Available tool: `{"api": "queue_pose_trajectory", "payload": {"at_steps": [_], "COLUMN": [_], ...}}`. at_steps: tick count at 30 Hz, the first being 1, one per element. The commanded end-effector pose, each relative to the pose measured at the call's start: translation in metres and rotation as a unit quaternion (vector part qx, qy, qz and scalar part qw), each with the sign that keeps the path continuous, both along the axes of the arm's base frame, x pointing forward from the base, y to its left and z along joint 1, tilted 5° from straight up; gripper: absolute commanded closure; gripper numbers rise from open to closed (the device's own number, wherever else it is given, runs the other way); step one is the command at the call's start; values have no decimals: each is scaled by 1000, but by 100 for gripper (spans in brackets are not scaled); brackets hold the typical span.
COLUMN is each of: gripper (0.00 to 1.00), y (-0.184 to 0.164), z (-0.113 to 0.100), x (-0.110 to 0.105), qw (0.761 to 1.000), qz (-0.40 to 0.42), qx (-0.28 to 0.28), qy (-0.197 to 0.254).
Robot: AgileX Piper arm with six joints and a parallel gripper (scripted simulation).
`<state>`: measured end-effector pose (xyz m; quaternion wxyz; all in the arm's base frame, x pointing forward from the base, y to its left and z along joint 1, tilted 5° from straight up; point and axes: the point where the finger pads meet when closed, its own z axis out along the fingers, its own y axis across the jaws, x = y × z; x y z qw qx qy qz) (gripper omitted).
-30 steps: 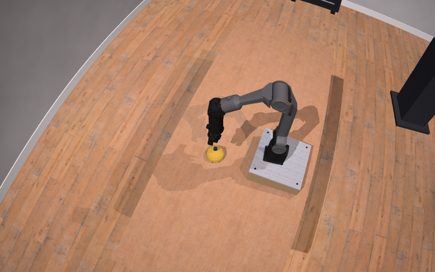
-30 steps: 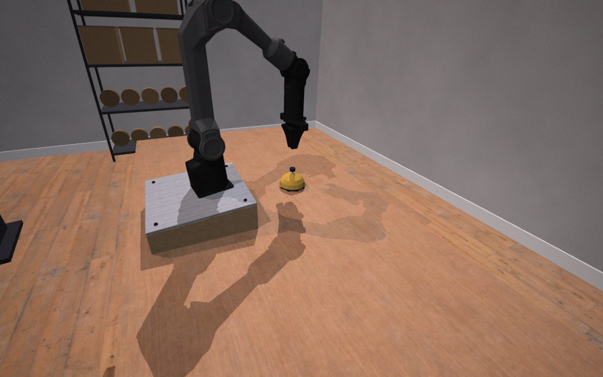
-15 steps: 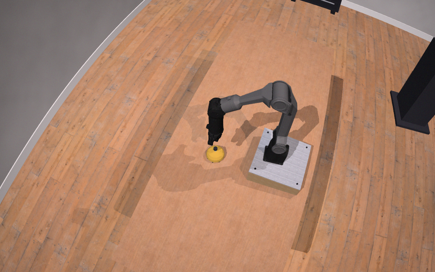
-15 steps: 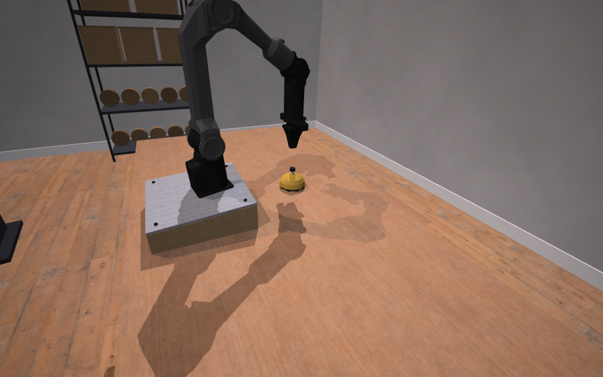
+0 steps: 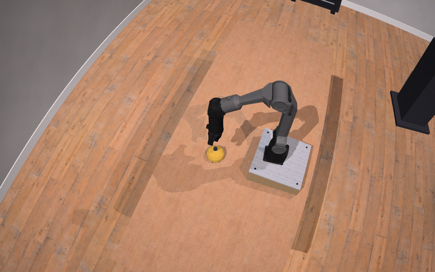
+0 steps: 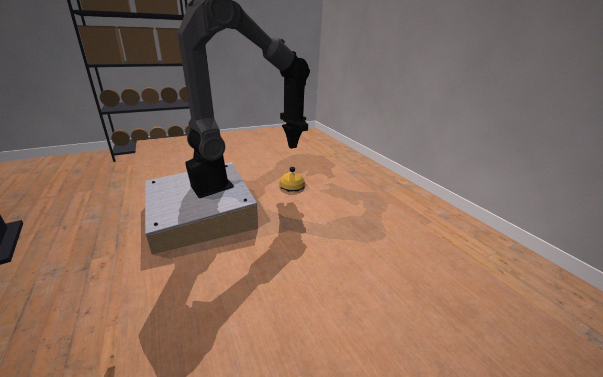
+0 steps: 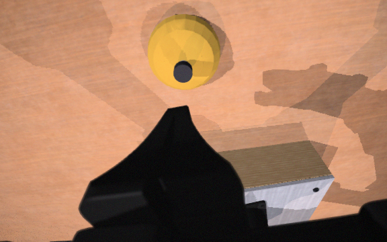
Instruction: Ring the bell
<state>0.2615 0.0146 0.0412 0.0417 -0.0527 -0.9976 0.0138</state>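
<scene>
Black and pressed together into a single point, the fingers of the parallel gripper (image 7: pixel 179 111) hold nothing and hang in the air over the orange-brown wooden floor (image 6: pixel 388 290), pointing straight down. Just beyond and below that tip stands the yellow domed bell (image 7: pixel 193 40) with its small dark round button (image 7: pixel 183 72), upright, untouched, beside the grey metal base block (image 6: pixel 167 197).

Storeroom: shelf rack (image 6: pixel 89 70) of boxes (image 6: pixel 101 44).
</scene>
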Motion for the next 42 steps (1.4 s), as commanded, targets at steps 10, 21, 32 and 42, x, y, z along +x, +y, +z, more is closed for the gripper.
{"api": "queue_pose_trajectory", "payload": {"at_steps": [10, 21, 32, 42], "gripper": [100, 100, 100, 100], "y": [0, 0, 0, -1], "z": [1, 0, -9, -22], "x": [1, 1, -1, -1], "qw": [1000, 1000, 1000, 1000], "qz": [1, 1, 1, 1], "qx": [0, 0, -1, -1], "qy": [-3, -2, 0, 0]}}
